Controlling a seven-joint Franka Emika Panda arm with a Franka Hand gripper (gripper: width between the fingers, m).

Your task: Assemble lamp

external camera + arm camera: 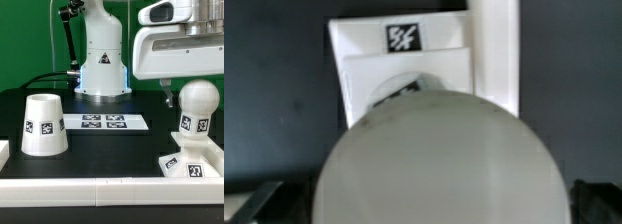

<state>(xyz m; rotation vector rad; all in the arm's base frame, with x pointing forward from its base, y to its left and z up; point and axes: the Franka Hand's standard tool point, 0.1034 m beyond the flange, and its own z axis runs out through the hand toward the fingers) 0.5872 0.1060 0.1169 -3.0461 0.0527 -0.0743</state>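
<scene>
The white round bulb [198, 108] stands upright in the square sloped base [190, 168] at the exterior view's right, both with square markers. My gripper [197, 97] hangs over the bulb's head with one dark finger [168, 92] just beside its left side and a narrow gap between; the other finger is cut off. In the wrist view the bulb [438, 150] fills the space between the dark fingers [274, 202], and the base [375, 70] lies beyond it. The jaws look open around the bulb. The cone shade [44, 127] stands alone on the exterior view's left.
The marker board [101, 122] lies flat on the black table in front of the arm's pedestal [102, 70]. A white raised rail [110, 186] runs along the front edge, right by the base; it also shows in the wrist view [496, 50].
</scene>
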